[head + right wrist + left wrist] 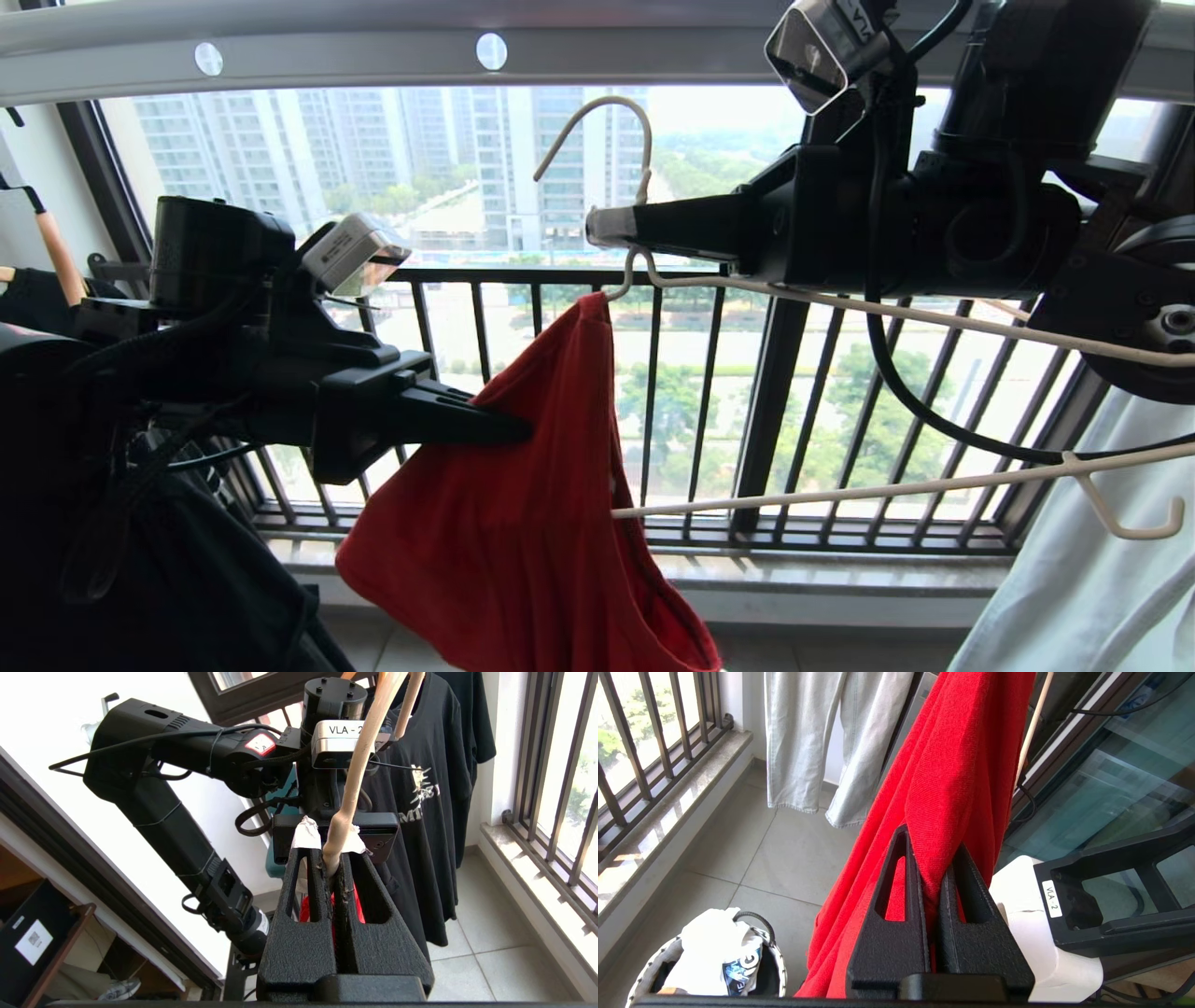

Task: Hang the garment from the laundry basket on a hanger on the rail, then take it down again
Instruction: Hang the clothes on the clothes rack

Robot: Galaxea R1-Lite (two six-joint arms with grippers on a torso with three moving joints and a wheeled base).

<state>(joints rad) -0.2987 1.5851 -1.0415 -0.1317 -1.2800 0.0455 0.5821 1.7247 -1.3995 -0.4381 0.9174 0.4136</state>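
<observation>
My right pincer (597, 227), in the upper middle of the frame, is closed on the hanger (644, 173) neck, under the rail (373, 51). My left pincer (931, 858) is closed on a fold of the garment (523, 523), which hangs from the hanger's end. I should pull the cloth slowly along the wire, keeping the hanger steady.

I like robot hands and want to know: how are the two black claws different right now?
The left gripper pinches soft red cloth, the T-shirt; the right gripper pinches the thin cream hanger near its hook. The left gripper sits lower, at the shirt's side; the right gripper is higher, under the rail. The right gripper's fingertips wear white tape; the left's are bare. Both are black and shut.
</observation>
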